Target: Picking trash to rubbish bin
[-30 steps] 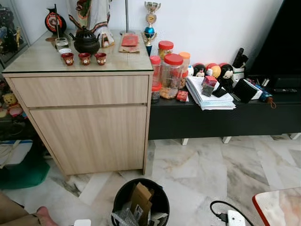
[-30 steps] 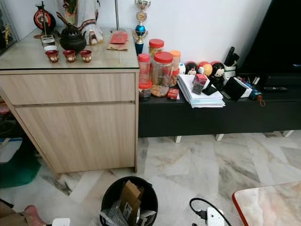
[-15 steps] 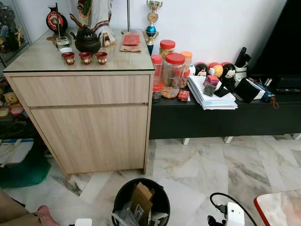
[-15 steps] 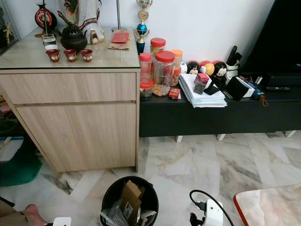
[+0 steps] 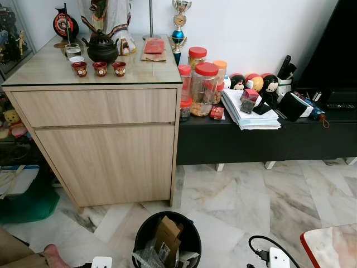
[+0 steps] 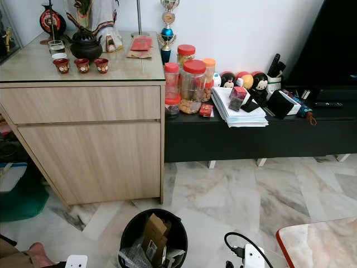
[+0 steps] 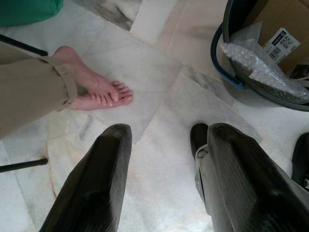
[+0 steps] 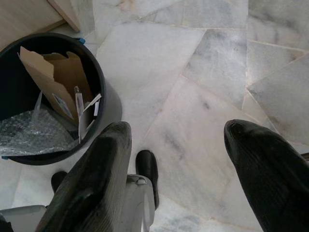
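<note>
While camera has dipped slightly since half-second ago, rubbish bin stays put, near; left gripper and right gripper hang wide open, empty; no trash deposited meanwhile.

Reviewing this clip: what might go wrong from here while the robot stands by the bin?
A person's bare foot lies on the floor close to the open left gripper, so a step or arm swing might strike it. The black bin already holds cardboard standing above its rim, so added trash may spill out.
</note>
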